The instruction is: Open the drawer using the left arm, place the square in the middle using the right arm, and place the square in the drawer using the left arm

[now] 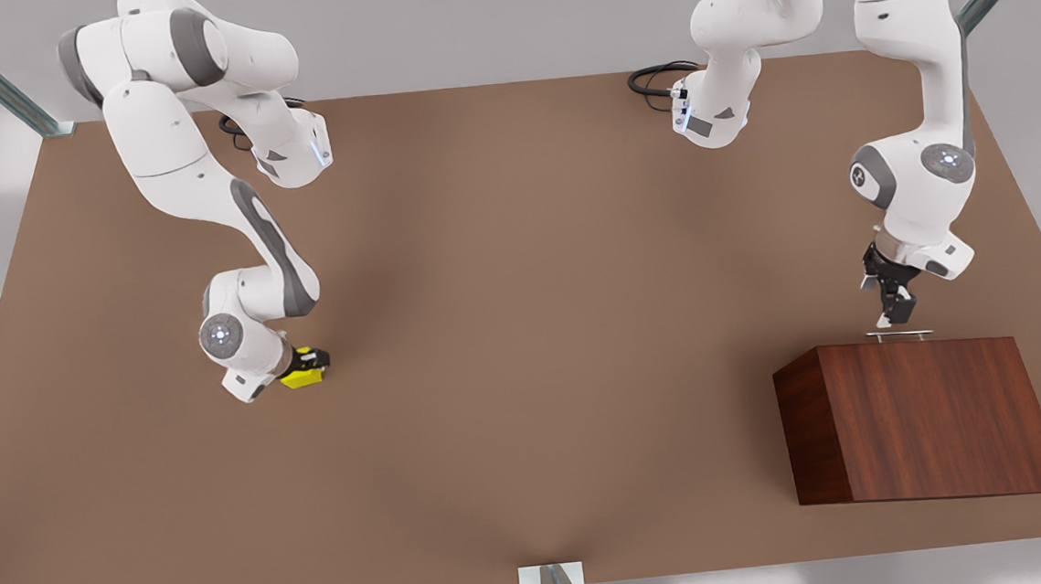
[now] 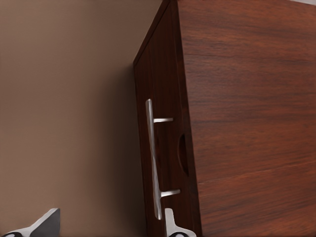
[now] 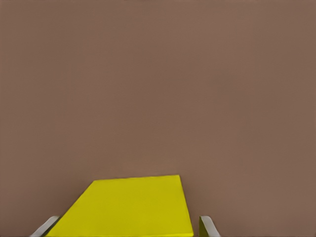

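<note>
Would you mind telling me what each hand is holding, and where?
The right hand straddles the cube's sides; grip uncertain. The left hand holds nothing, open above the handle.

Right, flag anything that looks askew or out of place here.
Nothing stands out. The dark wood-grain cabinet sits square and shut; the left gripper hangs at its silver bar handle. The right gripper straddles the small yellow cube on the brown tabletop.
</note>
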`<move>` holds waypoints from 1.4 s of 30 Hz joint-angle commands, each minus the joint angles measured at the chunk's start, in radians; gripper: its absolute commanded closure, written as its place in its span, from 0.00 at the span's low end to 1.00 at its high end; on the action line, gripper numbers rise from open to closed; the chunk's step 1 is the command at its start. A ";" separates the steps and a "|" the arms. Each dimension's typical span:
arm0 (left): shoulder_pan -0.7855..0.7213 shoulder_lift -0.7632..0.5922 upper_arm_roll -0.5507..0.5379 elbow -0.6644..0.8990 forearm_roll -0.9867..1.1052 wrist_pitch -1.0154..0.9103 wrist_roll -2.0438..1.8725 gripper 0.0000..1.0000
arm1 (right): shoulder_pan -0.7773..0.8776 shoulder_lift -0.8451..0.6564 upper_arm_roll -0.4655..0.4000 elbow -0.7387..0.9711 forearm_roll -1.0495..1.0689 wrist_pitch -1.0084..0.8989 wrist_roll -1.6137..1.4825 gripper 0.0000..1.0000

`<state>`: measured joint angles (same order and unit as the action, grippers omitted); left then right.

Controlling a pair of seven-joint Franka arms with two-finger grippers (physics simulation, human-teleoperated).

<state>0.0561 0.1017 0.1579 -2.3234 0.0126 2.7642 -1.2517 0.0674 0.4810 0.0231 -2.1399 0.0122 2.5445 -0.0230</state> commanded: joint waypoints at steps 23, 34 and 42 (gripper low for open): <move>0.057 0.139 0.000 0.061 0.006 0.054 0.006 0.00 | 0.479 -0.009 0.018 0.261 0.138 -0.090 0.750 0.36; 0.056 0.090 0.000 0.038 0.004 -0.026 0.000 0.00 | 0.855 0.521 -0.088 1.002 0.293 -0.073 1.342 0.31; 0.057 0.078 0.011 0.035 0.003 -0.049 0.003 0.00 | 0.856 0.502 -0.111 0.953 0.275 -0.078 1.361 0.07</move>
<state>0.1118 0.1707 0.1708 -2.2887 0.0156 2.6987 -1.2487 0.9218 0.9675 -0.0886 -1.2056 0.2722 2.4666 1.3377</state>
